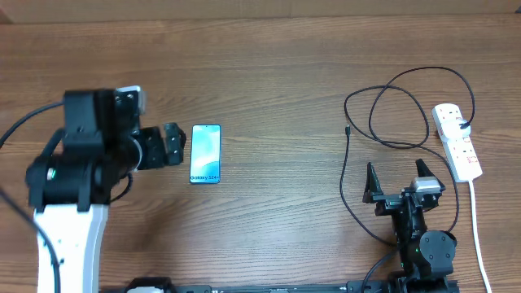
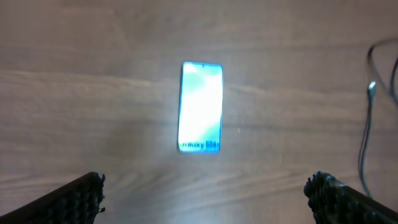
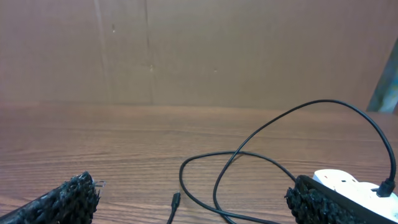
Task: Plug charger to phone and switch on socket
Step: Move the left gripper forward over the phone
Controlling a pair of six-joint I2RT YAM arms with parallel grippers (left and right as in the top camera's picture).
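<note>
The phone (image 1: pixel 205 153) lies flat on the wooden table with its light blue screen up; it also shows in the left wrist view (image 2: pixel 201 107). My left gripper (image 1: pixel 174 144) hovers just left of it, open and empty (image 2: pixel 205 183). The charger (image 1: pixel 399 106) is a thin black cable looped at the right. Its small plug tip (image 1: pixel 348 130) lies loose on the table (image 3: pixel 176 200), and its black plug sits in the socket (image 1: pixel 456 140), a white strip with red switches. My right gripper (image 1: pixel 396 176) is open and empty (image 3: pixel 191 185), just short of the loops.
The socket's thick white cord (image 1: pixel 480 236) runs down the right edge toward the front. A brown board wall (image 3: pixel 199 50) stands behind the table. Bare wood (image 1: pixel 277 98) lies between the phone and the charger.
</note>
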